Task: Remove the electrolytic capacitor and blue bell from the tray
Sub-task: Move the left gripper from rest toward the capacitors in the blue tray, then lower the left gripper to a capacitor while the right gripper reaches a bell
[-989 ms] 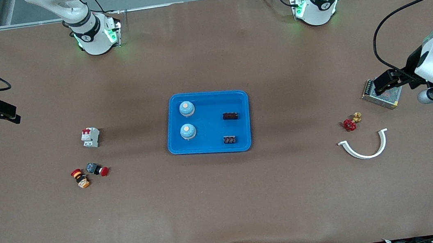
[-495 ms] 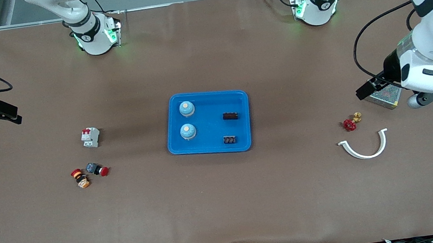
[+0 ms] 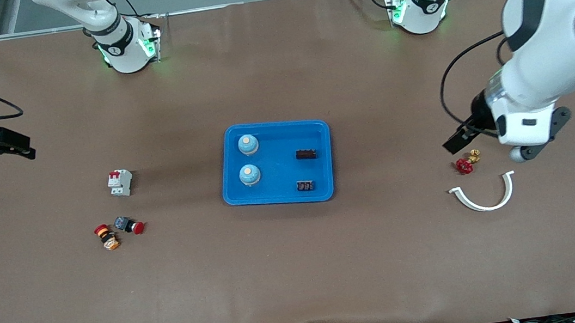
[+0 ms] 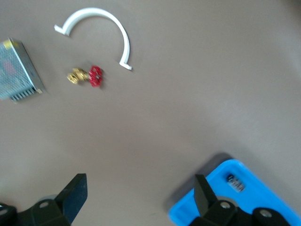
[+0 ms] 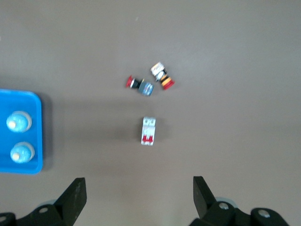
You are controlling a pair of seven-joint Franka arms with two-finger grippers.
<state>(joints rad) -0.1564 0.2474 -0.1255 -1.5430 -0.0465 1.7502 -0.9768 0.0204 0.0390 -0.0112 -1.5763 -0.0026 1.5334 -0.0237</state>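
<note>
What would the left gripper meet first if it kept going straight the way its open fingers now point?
Probably bare table. The left gripper hangs open over the brown surface between the blue tray and the red-handled valve, and nothing lies between its fingers. Its height is unclear, so this is a judgement.

A brown surface (image 3: 301,269) carries a blue tray (image 3: 281,197) at its middle. Toward the right arm's end lie a white circuit breaker (image 3: 120,182) and, nearer the front camera, a black push button with a red cap (image 3: 128,225) beside a red and orange button (image 3: 106,236). Toward the left arm's end sit a small brass valve with a red handwheel (image 3: 466,162), a white curved bracket (image 3: 483,193) nearer the camera, and a metal mesh box (image 4: 18,70) near the valve.
</note>
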